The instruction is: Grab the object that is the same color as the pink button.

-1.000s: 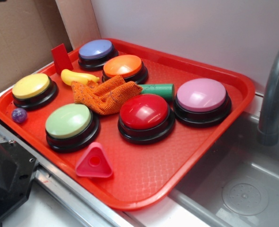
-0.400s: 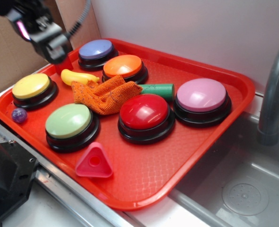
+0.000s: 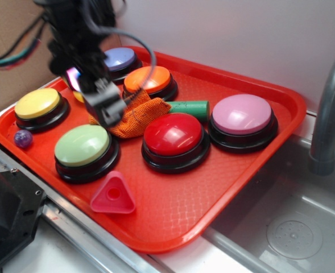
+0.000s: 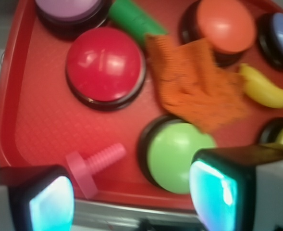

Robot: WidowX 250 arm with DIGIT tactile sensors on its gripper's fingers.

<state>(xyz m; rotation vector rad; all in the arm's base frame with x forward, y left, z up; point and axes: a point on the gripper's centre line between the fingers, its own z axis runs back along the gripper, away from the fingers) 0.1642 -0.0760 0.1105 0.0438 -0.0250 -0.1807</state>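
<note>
The approach step is in hand: the end effector (image 3: 106, 108) is hanging above the middle-left of the red tray (image 3: 258, 165), over the orange cloth (image 3: 134, 114) and just far of the green button (image 3: 83, 145), w/ nothing in its grip. In the wrist view its two fingers (image 4: 45, 199) are spread wide apart, w/ bare tray and the green button showing between them.

The object, a small hot-pink triangle (image 3: 114, 194) w/ a round hole in the centre, is lying on its side by the tray's near edge, just near-right of the green button and near-left of the red button (image 3: 173, 135). It's untouched and well apart from the end effector. In the wrist view it (image 4: 91, 166) seems to read as a flat head w/ a ribbed stem.

The pink button (image 3: 242, 114), pale lilac-pink on a black base, is sitting on the right side of the tray, right of the red one; it's only the colour ref, not the thing to grab.

Next move, as I judge it: the end effector needs to travel toward the near edge, centre over the triangle, drop low w/ fingers open, then close on it. The piece has an upright head and a ribbed stem, and the green button's rim is close, so the descent prob. needs care to clear it.
</note>
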